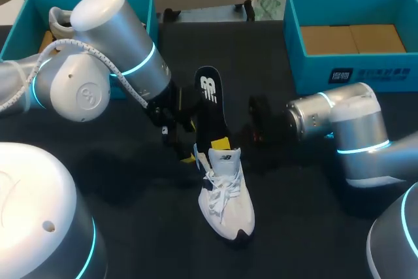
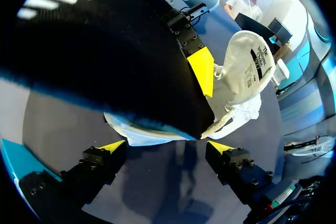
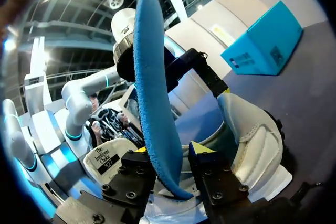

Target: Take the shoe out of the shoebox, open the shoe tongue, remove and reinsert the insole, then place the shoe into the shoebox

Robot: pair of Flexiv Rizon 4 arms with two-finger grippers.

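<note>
One white shoe (image 1: 227, 200) lies near the middle of the black table (image 1: 307, 233), toe toward the near edge, laces up, its tongue (image 1: 225, 159) raised at the far end. Just left of the shoe's opening is the left gripper (image 2: 167, 145), its yellow-tipped fingers spread wide with nothing clasped; the shoe's collar lies just ahead of them. Coming in from the right, the right gripper (image 3: 169, 150) is clamped on the insole (image 1: 209, 96), one finger on the black top face and the other on the blue underside, close to the end nearest the shoe. That end sits at the shoe's opening, though I cannot tell whether it is inside. The rest of the insole stretches away toward the far side, logo face up. Farther off stand two teal boxes, well apart. The right shoebox (image 1: 339, 73) shows its cardboard floor. The left shoebox (image 1: 16, 31), partly behind the left arm, holds a second pale shoe (image 1: 60, 23).
</note>
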